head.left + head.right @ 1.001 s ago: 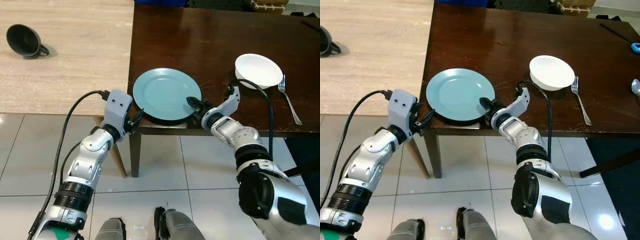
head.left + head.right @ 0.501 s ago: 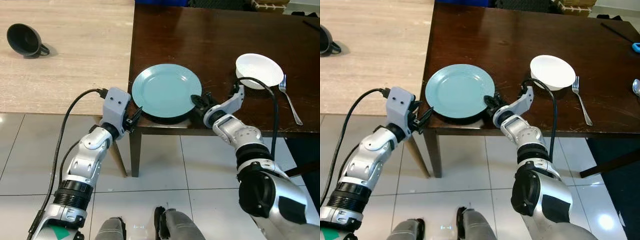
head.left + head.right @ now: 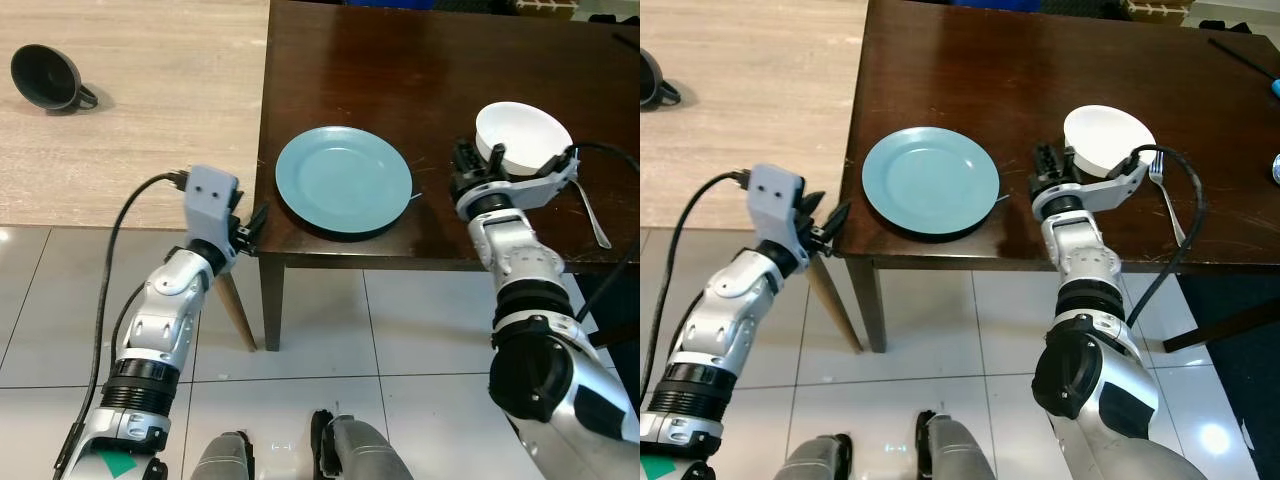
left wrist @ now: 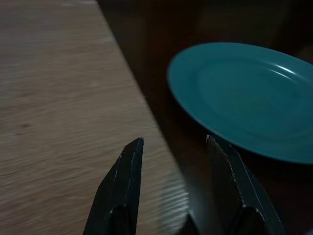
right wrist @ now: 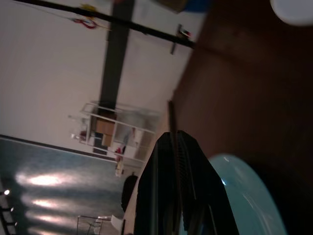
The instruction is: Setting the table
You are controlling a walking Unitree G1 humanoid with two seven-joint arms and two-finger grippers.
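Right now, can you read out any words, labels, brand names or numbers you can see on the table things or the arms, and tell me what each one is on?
None: no readable text in any view.
The teal plate, white bowl, fork and black funnel are all plain.
The grey housing on the left pincer bears two small round holes, no lettering.
The shelving behind the right pincer is too blurred to read.
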